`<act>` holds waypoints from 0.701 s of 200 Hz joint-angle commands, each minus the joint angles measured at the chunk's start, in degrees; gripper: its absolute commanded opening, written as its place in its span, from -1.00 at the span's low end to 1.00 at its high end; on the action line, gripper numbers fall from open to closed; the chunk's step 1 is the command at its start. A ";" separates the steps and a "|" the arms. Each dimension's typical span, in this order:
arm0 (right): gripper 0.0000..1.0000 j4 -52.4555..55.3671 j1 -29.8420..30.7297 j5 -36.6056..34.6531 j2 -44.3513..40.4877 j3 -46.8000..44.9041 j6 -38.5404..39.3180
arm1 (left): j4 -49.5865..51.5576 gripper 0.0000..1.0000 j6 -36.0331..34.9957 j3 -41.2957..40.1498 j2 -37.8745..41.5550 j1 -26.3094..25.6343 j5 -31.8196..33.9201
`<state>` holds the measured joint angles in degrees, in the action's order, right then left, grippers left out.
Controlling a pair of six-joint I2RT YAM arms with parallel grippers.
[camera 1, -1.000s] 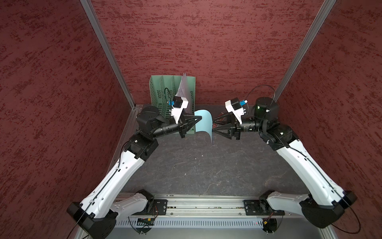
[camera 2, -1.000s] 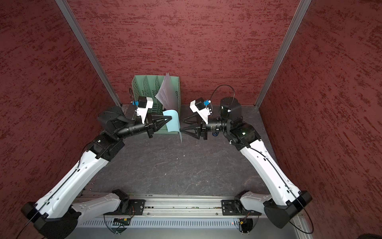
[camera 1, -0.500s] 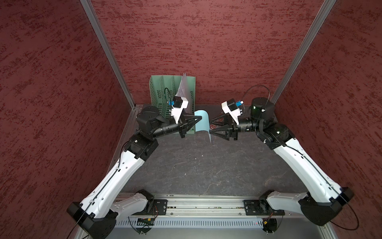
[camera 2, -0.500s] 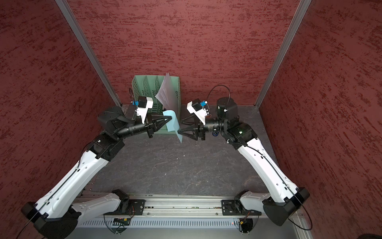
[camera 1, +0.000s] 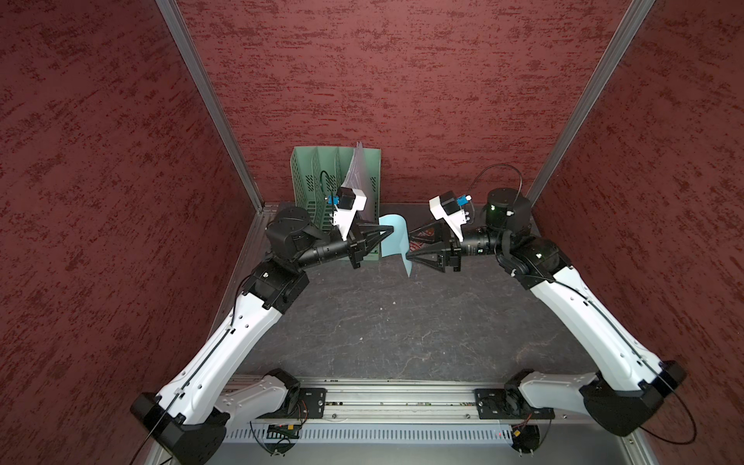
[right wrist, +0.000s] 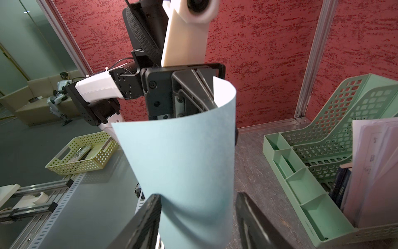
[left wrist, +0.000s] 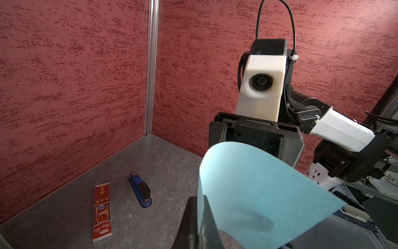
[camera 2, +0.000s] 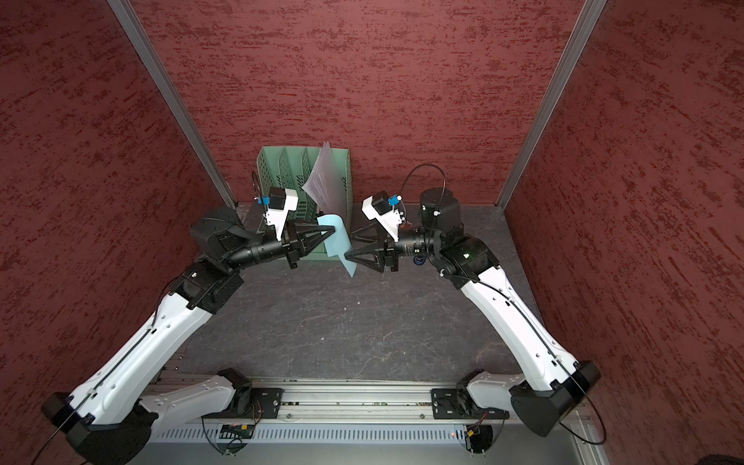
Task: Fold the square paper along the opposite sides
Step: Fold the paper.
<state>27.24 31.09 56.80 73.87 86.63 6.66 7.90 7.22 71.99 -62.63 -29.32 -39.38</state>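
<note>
My left hand (camera 1: 390, 229) is pinched shut on one edge of the paper (camera 1: 396, 241). It holds the sheet in the air over the worktop (camera 1: 402, 330), near the back edge and just beside the green rack (camera 1: 316, 173). The paper bows in a curve towards my right hand (camera 1: 410, 244), whose jaws stand apart with the free edge between them, unclamped. A stapler (left wrist: 140, 191) and a red packet (left wrist: 102, 212) lie on the worktop towards its back edge.
</note>
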 commanded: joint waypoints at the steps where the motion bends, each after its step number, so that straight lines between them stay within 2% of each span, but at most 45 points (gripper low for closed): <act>1: 0.23 -0.18 0.68 0.70 -0.04 1.87 0.77 | -1.15 -1.00 0.09 -0.14 0.33 -0.27 -0.53; 140: 0.26 -0.41 1.33 0.71 1.27 3.06 0.97 | -2.26 -1.00 1.11 -0.11 -0.87 -0.64 -1.63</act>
<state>27.24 31.83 56.84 74.78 87.79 7.16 6.74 7.51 71.99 -63.18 -29.63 -40.18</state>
